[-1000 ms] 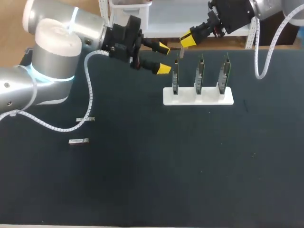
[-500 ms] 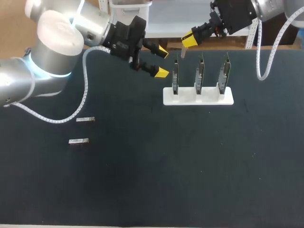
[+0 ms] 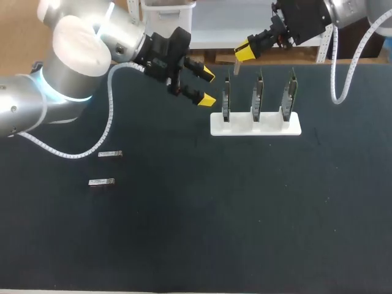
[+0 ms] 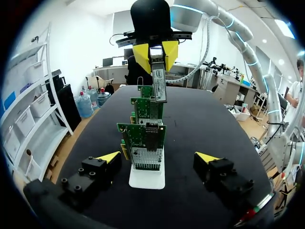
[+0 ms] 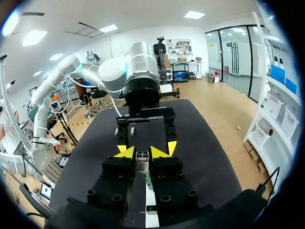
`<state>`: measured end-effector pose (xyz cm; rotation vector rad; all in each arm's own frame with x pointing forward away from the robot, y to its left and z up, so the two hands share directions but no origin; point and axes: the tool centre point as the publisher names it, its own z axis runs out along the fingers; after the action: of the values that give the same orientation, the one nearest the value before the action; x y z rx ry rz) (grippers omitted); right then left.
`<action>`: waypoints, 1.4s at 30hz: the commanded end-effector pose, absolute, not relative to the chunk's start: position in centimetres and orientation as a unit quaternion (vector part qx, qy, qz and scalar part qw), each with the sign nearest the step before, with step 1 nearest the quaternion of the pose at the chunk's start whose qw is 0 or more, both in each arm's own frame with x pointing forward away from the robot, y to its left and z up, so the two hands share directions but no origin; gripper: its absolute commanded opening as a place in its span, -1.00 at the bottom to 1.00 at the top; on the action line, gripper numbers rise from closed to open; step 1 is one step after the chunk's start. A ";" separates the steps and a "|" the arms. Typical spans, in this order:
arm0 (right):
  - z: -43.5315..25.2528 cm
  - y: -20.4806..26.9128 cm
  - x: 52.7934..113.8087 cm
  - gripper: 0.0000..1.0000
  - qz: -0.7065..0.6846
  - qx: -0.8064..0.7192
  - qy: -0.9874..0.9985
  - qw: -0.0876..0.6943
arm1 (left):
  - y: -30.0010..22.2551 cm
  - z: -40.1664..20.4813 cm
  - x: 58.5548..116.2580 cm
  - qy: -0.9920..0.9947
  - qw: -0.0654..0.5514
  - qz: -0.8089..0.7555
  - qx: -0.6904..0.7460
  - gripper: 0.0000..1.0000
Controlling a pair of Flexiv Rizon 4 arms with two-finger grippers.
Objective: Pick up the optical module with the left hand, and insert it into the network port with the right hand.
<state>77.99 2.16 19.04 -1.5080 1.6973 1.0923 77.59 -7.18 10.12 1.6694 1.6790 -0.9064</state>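
optical module (image 4: 159, 85) between right fingers (image 3: 244, 54), apparently clamped

The optical module (image 3: 235, 67) in the right gripper (image 3: 244, 54) shows in the head view only as a pale sliver. In the left wrist view the front card (image 4: 143, 138) hides most of the two cards behind it. One metal piece (image 3: 101, 182) and another (image 3: 110, 154) on the surface (image 3: 184, 233) are too small to identify.
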 end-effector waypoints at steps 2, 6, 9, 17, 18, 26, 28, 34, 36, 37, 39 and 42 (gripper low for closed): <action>19.0 2.1 77.9 -1.00 0.413 -0.568 0.642 0.307 | -7.4 10.0 78.3 0.633 0.289 -0.342 0.632 1.00; 18.9 2.2 77.9 -1.00 0.413 -0.568 0.642 0.306 | -7.5 9.9 78.4 0.632 0.283 -0.338 0.638 1.00; 18.8 2.2 77.9 -1.00 0.412 -0.569 0.643 0.305 | -7.4 9.7 78.6 0.633 0.280 -0.336 0.639 1.00; 18.8 2.1 77.9 -1.00 0.411 -0.569 0.643 0.305 | -7.4 9.6 78.9 0.634 0.279 -0.334 0.639 1.00; 18.8 2.1 77.9 -1.00 0.411 -0.569 0.644 0.305 | -7.4 9.6 78.9 0.634 0.279 -0.333 0.639 1.00; 18.9 1.9 78.0 -1.00 0.408 -0.566 0.646 0.309 | -7.5 9.5 78.9 0.632 0.271 -0.328 0.647 1.00; 18.9 1.8 78.0 -1.00 0.408 -0.566 0.646 0.309 | -7.5 9.5 78.9 0.632 0.274 -0.338 0.642 1.00; 18.9 1.8 78.1 -1.00 0.408 -0.565 0.647 0.311 | -7.8 9.4 78.7 0.630 0.268 -0.341 0.644 1.00; 18.9 1.7 78.2 -1.00 0.408 -0.565 0.647 0.311 | -7.8 9.3 78.6 0.629 0.264 -0.341 0.646 1.00; 18.9 1.7 78.2 -1.00 0.408 -0.565 0.647 0.310 | -7.8 9.2 78.6 0.629 0.263 -0.341 0.647 1.00; 18.9 1.7 78.2 -1.00 0.407 -0.566 0.647 0.310 | -7.8 9.1 78.5 0.630 0.261 -0.342 0.647 1.00; 18.9 1.7 78.3 -1.00 0.407 -0.566 0.647 0.309 | -7.8 9.1 78.5 0.629 0.258 -0.342 0.649 1.00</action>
<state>78.40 1.75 18.84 -1.4972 1.7087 1.0783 78.04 -7.66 9.01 1.7499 1.7038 -0.9212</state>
